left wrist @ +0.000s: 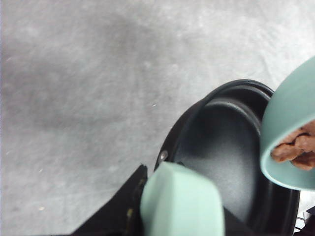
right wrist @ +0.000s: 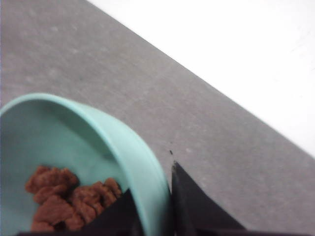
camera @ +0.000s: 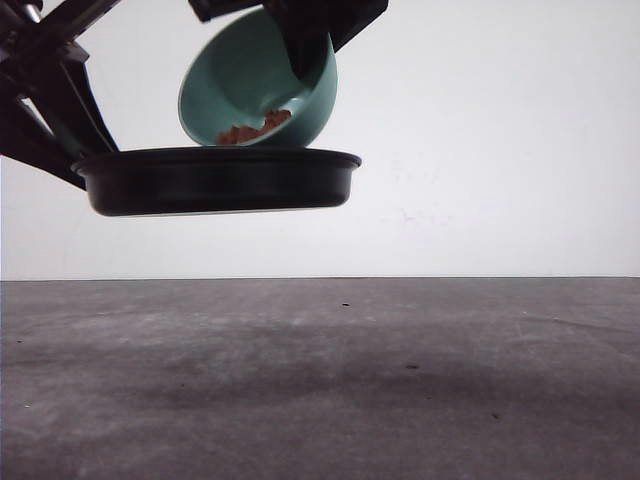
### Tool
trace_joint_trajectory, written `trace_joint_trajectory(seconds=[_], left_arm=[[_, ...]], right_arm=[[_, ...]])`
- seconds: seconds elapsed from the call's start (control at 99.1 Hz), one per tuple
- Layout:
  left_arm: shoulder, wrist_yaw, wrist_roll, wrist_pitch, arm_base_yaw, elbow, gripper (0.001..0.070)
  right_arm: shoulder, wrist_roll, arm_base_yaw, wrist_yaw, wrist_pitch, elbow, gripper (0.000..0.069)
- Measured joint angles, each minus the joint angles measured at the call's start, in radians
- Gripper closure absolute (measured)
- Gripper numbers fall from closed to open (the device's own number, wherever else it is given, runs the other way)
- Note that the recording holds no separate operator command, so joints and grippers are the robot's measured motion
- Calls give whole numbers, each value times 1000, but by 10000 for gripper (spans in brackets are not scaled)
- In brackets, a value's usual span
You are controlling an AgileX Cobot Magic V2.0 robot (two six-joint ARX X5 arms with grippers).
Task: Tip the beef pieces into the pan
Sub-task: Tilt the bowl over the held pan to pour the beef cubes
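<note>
The black pan (camera: pixel 220 180) hangs in the air above the table, held level. My left gripper (left wrist: pixel 172 199) is shut on its pale mint-green handle (left wrist: pixel 183 201); the pan's dark inside (left wrist: pixel 231 147) has nothing lying in it. Over the pan's rim tilts a teal bowl (camera: pixel 250 85), with my right gripper (right wrist: pixel 155 196) shut on its rim, one finger inside (right wrist: pixel 118 216) and one outside (right wrist: pixel 197 206). The orange-brown beef pieces (camera: pixel 255 128) have gathered at the bowl's lower edge, still inside it (right wrist: pixel 69 196).
A grey table top (camera: pixel 400 380) lies well below the pan and the bowl. A white wall (camera: pixel 500 150) stands behind it. The left arm's dark links (camera: pixel 45 100) cross the upper left of the front view.
</note>
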Motion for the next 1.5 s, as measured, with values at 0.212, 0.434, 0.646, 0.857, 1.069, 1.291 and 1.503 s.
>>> trace_joint_trajectory(seconds=[0.212, 0.434, 0.646, 0.857, 1.069, 1.291, 1.503], left_arm=[[0, -1, -2, -19, 29, 0, 658], [0, 2, -8, -37, 39, 0, 658], [0, 8, -8, -46, 39, 0, 658], [0, 44, -8, -42, 55, 0, 658], [0, 62, -12, -37, 93, 0, 658], [0, 83, -16, -14, 126, 0, 658], [0, 86, -24, -13, 140, 0, 658]], right_arm=[[1, -52, 5, 23, 8, 0, 656], [1, -196, 22, 33, 155, 0, 656], [1, -445, 50, -31, 306, 0, 656], [1, -530, 52, -50, 323, 0, 656], [1, -596, 51, -77, 377, 0, 656], [1, -710, 51, -144, 430, 0, 656], [7, -834, 51, -175, 509, 0, 656]])
